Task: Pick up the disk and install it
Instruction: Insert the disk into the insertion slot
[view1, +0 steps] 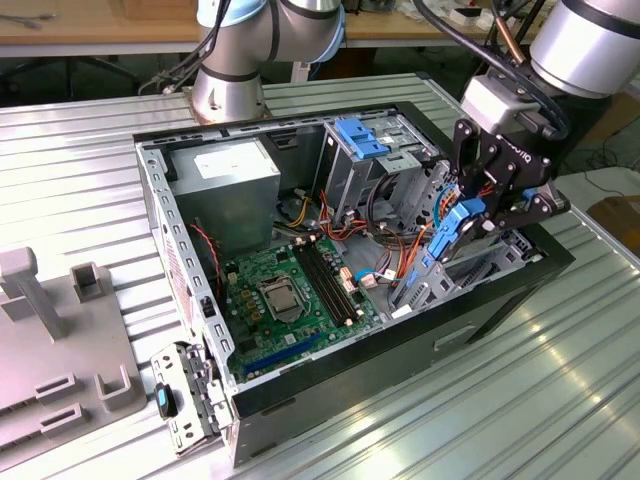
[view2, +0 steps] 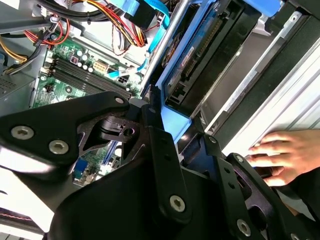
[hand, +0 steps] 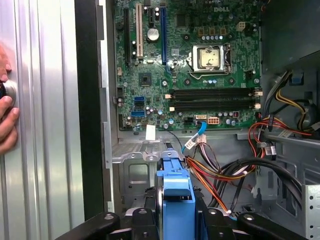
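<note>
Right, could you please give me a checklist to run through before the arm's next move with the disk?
1. Grip: the gripper is shut on the disk, the blue carrier between its fingers: ok.
2. Disk seated: it is held on edge at the front end of the open case, not seated: not ok.
3. Cable clearance: orange and black cables run close beside the disk: cannot tell.
4. Workspace free of people: a hand rests on the table beside the case: not ok.
5. Case open, motherboard exposed: ok.
</note>
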